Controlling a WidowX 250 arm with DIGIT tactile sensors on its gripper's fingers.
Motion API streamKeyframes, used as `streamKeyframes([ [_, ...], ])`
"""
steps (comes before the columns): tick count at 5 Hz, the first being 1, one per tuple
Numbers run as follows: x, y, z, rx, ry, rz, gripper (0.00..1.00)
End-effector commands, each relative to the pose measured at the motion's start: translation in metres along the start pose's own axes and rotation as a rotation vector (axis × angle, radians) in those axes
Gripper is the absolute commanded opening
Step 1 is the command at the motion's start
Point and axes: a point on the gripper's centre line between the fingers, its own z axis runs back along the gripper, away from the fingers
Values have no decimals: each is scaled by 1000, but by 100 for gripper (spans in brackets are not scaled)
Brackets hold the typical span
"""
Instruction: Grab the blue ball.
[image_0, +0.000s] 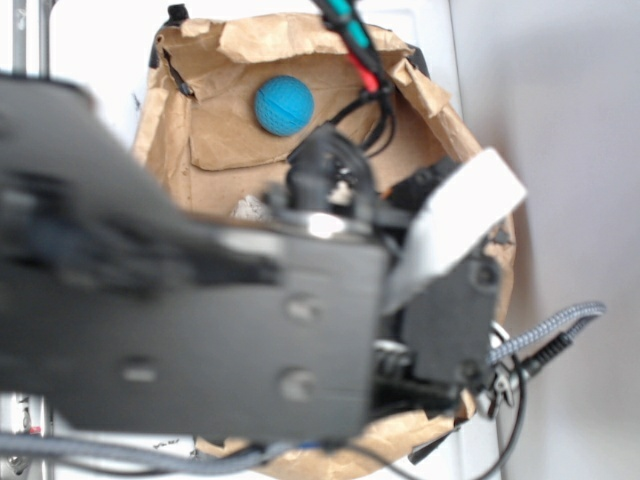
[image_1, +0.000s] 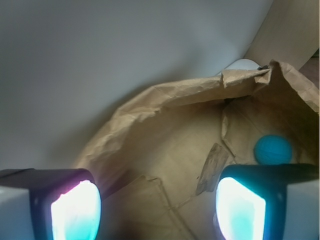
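Observation:
The blue ball (image_0: 283, 105) is a small round turquoise ball lying on crumpled brown paper (image_0: 240, 150). In the wrist view the blue ball (image_1: 273, 149) sits at the right, just above the right finger and outside the jaws. My gripper (image_1: 157, 210) is open, its two glowing fingers wide apart over bare brown paper, with nothing between them. In the exterior view the blurred arm body (image_0: 200, 330) hides the gripper's fingers; the ball lies beyond it, toward the top of the frame.
A bit of crumpled white paper wad (image_0: 248, 208) peeks out beside the arm. The brown paper's raised, torn edges (image_1: 200, 90) ring the ball's area. Cables (image_0: 545, 335) hang at the right. A grey wall (image_1: 125, 50) lies past the paper.

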Motion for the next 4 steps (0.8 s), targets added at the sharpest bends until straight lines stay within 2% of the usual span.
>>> streamKeyframes([
  [1,6,24,-19,15,-60,-1,100],
  [3,8,39,-20,6,-58,-8,100],
  [4,11,44,-35,62,-95,-26,100],
])
